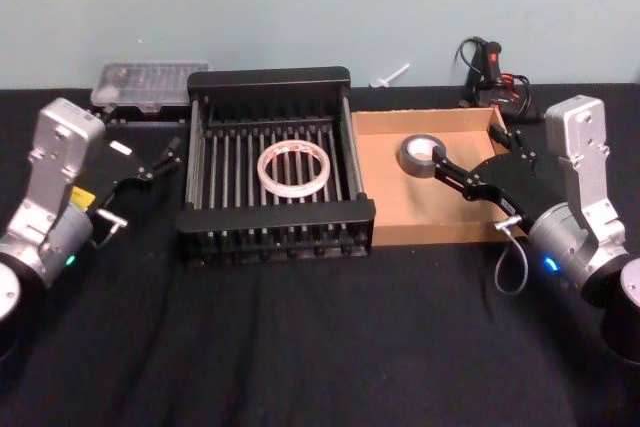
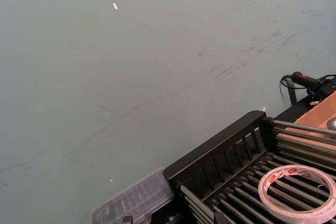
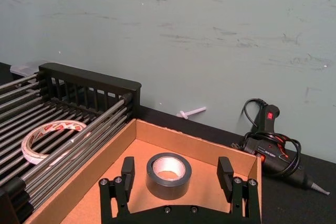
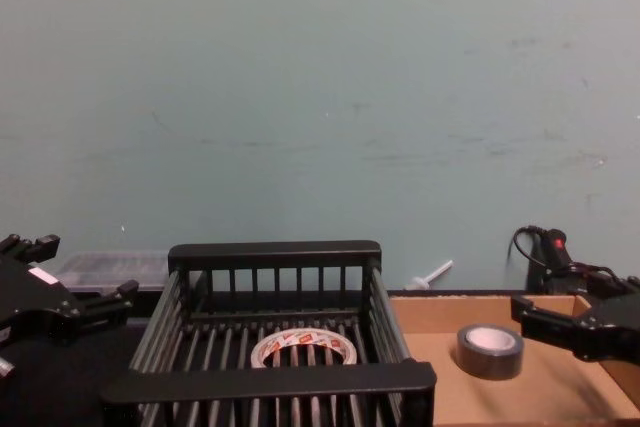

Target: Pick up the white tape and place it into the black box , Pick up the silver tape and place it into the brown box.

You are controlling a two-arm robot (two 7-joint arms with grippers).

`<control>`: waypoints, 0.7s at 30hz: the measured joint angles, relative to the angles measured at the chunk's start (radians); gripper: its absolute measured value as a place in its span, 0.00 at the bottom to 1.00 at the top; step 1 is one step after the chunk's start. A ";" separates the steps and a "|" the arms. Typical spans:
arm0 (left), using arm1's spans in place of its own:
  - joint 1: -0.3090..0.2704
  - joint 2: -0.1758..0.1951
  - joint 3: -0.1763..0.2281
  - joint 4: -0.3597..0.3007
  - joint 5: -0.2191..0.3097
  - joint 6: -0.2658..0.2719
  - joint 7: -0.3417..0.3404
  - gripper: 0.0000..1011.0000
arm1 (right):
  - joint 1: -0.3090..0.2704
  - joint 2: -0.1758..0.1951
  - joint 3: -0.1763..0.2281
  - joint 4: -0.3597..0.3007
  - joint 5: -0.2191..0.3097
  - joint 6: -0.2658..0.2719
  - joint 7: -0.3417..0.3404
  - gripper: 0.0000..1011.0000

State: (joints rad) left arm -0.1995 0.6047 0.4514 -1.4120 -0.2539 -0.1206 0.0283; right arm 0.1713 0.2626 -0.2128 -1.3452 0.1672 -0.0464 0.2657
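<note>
Silver tape [image 3: 169, 174] free between right gripper [image 3: 176, 170] spread fingers

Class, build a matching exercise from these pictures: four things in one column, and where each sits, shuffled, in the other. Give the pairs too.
Things:
1. white tape
2. silver tape
3. left hand
4. glue gun

Places:
A. lying in the brown box
B. on the table behind the brown box
C. lying in the black box
D. beside the black box, outside it

Pairs: 1-C, 2-A, 3-D, 4-B
</note>
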 joint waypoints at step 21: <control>0.000 0.000 0.000 0.000 0.000 0.000 0.000 0.99 | 0.000 0.000 0.000 0.000 0.000 0.000 0.000 0.99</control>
State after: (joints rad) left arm -0.1995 0.6047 0.4514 -1.4120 -0.2539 -0.1206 0.0283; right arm 0.1712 0.2626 -0.2127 -1.3452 0.1673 -0.0464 0.2658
